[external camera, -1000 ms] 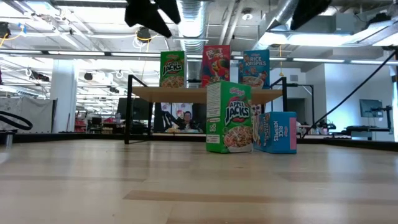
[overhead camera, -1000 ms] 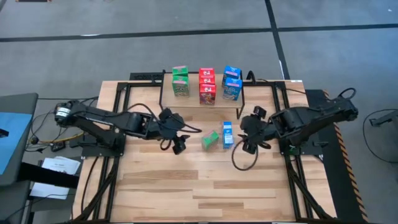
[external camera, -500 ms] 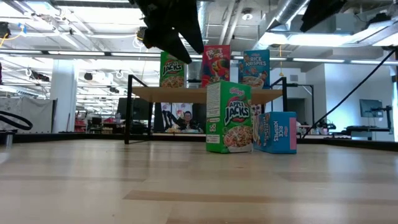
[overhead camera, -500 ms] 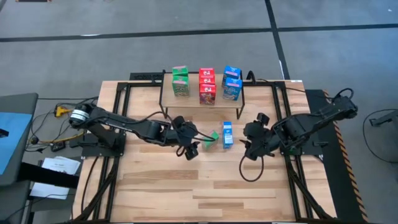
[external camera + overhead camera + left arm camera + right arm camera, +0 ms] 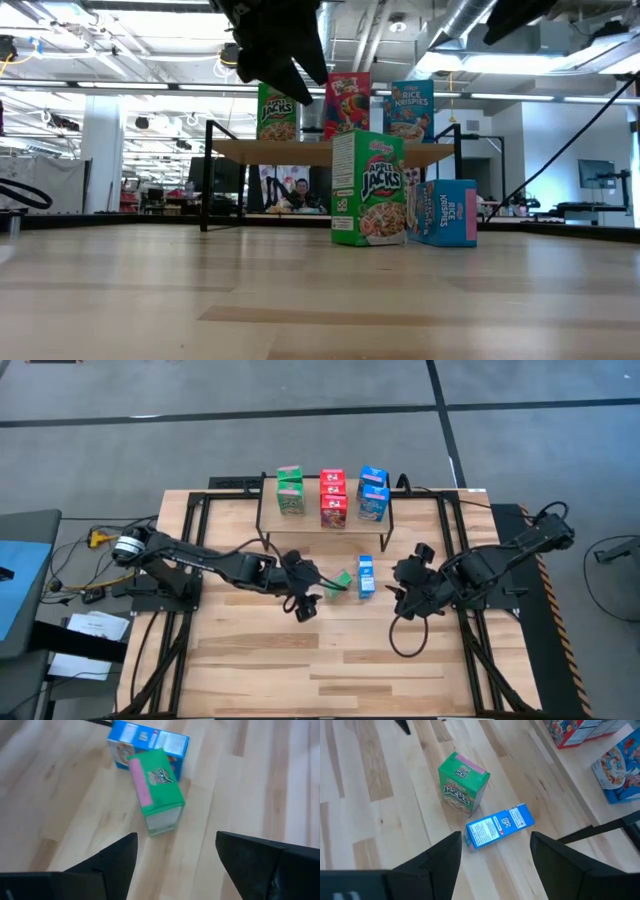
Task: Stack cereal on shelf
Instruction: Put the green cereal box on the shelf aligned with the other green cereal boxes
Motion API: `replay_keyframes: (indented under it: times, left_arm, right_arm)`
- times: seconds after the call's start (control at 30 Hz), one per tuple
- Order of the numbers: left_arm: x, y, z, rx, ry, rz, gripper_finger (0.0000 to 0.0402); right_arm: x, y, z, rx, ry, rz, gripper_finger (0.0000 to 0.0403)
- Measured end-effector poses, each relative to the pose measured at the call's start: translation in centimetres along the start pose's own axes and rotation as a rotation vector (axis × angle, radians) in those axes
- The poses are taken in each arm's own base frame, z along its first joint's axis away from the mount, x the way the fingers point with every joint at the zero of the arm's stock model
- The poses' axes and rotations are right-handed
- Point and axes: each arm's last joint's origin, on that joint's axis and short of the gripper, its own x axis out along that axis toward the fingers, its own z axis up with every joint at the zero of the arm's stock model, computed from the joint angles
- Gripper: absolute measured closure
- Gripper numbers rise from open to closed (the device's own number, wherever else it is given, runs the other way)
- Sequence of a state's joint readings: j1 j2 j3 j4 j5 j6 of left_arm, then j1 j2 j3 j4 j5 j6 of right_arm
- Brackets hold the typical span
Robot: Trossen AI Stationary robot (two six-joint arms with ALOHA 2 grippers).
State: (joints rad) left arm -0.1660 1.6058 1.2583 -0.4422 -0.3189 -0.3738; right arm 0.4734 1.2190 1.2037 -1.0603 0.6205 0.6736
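The shelf (image 5: pixel 325 520) stands at the table's far middle, with green (image 5: pixel 290 492), red (image 5: pixel 333 500) and blue (image 5: pixel 372 496) cereal boxes on it. In front of it a green box (image 5: pixel 157 790) stands upright on the tabletop. Close beside it a blue box (image 5: pixel 497 826) rests on a long narrow side. My left gripper (image 5: pixel 175 855) hangs open above the table, just left of the green box (image 5: pixel 340 582) and pointing down at it. My right gripper (image 5: pixel 495 860) hangs open to the right of the blue box (image 5: pixel 366 575), and both boxes lie ahead of its fingers.
The shelf's black legs (image 5: pixel 207 190) stand behind the two loose boxes. Black frame rails (image 5: pixel 185 560) run along the table's left and right sides under the arms. A loose cable loop (image 5: pixel 405 640) hangs from the right arm. Bare wood (image 5: pixel 320 670) lies toward the near edge.
My left gripper has come down and moved toward the table's right, closing on the green box, with its arm stretched farther out. My right gripper has shifted a little toward the near edge. Both stay open. The boxes have not moved.
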Motion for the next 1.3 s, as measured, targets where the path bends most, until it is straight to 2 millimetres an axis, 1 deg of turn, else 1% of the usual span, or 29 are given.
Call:
replay_keyframes:
  times: [0.17,0.33,0.57,0.83,0.97,1.13,1.3]
  left_arm:
    - [0.2,0.6,0.5,-0.031,-0.016,-0.012,0.0129]
    - [0.4,1.1,1.4,-0.165,-0.084,-0.022,0.0120]
    - [0.4,1.1,1.7,-0.207,-0.115,-0.031,0.0119]
    - [0.4,1.3,1.8,-0.214,-0.146,0.039,0.0119]
    - [1.0,1.0,1.6,-0.218,-0.137,0.043,0.0119]
    - [2.8,0.6,0.9,-0.202,-0.109,0.048,0.0120]
    - [3.5,0.4,1.1,-0.218,-0.135,0.042,0.0120]
  right_arm:
    - [-0.2,0.2,-0.2,-0.013,-0.009,0.004,0.0142]
    - [-0.2,0.3,-0.2,-0.012,-0.010,0.005,0.0142]
    - [-0.2,0.3,-0.2,-0.013,-0.010,0.005,0.0142]
    - [-0.2,0.3,-0.1,-0.012,-0.010,0.005,0.0142]
    - [-0.2,0.3,-0.1,-0.011,-0.012,0.006,0.0142]
    - [-0.2,0.4,0.0,0.001,-0.023,0.015,0.0143]
    - [-0.2,0.5,0.1,0.010,-0.033,0.024,0.0143]
